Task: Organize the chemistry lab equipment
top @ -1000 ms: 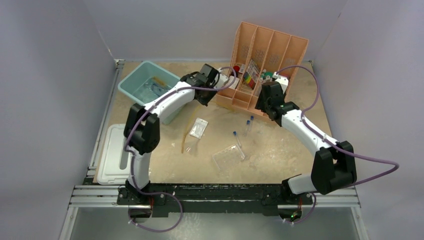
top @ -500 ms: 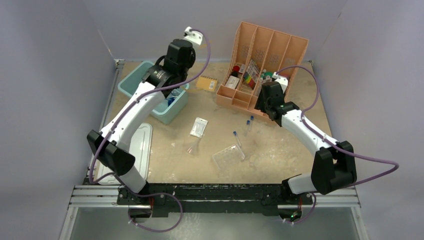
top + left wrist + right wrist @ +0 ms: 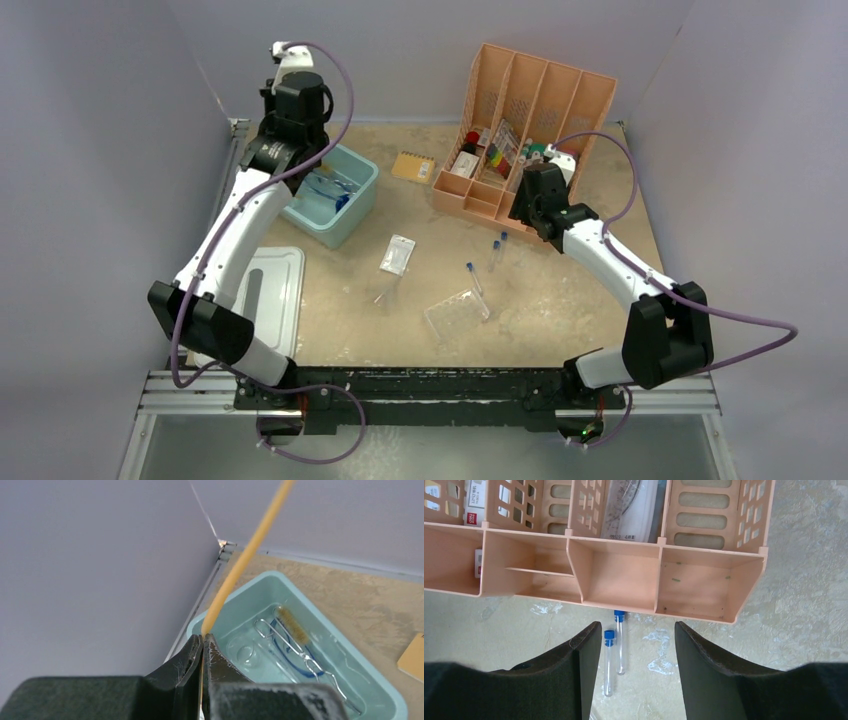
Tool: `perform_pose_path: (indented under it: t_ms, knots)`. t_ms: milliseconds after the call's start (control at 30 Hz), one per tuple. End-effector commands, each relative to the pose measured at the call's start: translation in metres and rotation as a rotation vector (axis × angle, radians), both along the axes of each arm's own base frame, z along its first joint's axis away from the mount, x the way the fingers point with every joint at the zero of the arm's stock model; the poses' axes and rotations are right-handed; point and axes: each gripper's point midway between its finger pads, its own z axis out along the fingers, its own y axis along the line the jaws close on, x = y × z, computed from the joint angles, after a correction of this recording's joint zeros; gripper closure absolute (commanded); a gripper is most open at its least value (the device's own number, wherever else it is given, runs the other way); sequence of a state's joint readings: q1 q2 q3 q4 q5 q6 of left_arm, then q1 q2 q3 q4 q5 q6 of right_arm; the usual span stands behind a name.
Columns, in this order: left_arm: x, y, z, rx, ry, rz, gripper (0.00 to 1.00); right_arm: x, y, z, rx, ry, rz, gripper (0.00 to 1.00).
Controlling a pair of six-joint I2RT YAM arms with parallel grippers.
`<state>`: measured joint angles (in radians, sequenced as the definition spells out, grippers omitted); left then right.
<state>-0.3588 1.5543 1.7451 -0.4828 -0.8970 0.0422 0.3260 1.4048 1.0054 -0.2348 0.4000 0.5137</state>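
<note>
**Left hand holds the tubing above the bin; expect a floppy load**

The amber rubber tubing [image 3: 245, 555] is pinched between the jaws of your left hand [image 3: 202, 639], which is closed tight on it partway along. From the fingertips the tube runs away in a long, slightly bowed line and leaves the wrist picture, so I cannot tell where that end is. The overhead picture is too coarse to show it.

Treat it as light, soft and springy. It will sag, swing and curl once you move, and rubber clings to the pads, so it may not drop cleanly when you let go. A single grip partway along gives you little say over the rest of its length. A hold nearer the middle would tame it better.

Below and just beyond the left fingertips sits the teal bin [image 3: 345, 642], with metal tongs [image 3: 295, 647] and blue-framed goggles [image 3: 250, 654] lying in it. The bin is short for this tube, so it probably needs coiling or feeding in.

Your right hand [image 3: 636, 625] is open and empty. Two blue-capped test tubes [image 3: 608, 662] lie on the tabletop between its fingers, just short of the peach divider [image 3: 619, 580]. They are hard, smooth and apt to roll, so take them mid-barrel.
</note>
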Motion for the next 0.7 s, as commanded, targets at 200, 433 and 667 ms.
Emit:
perform_pose_path:
  t_ms: [200,433,667]
  knots:
    - [0.012,0.029,-0.056,-0.178,-0.048,0.064,1.0,0.005,-0.001,0.011,0.01,-0.034,-0.008,0.42]
    - [0.019,0.023,-0.117,-0.38,0.024,0.093,1.0,0.004,-0.002,0.012,0.006,-0.044,-0.013,0.42]
    - [0.019,0.017,-0.178,-0.468,0.165,0.17,1.0,0.003,-0.002,0.012,0.009,-0.042,-0.01,0.42]
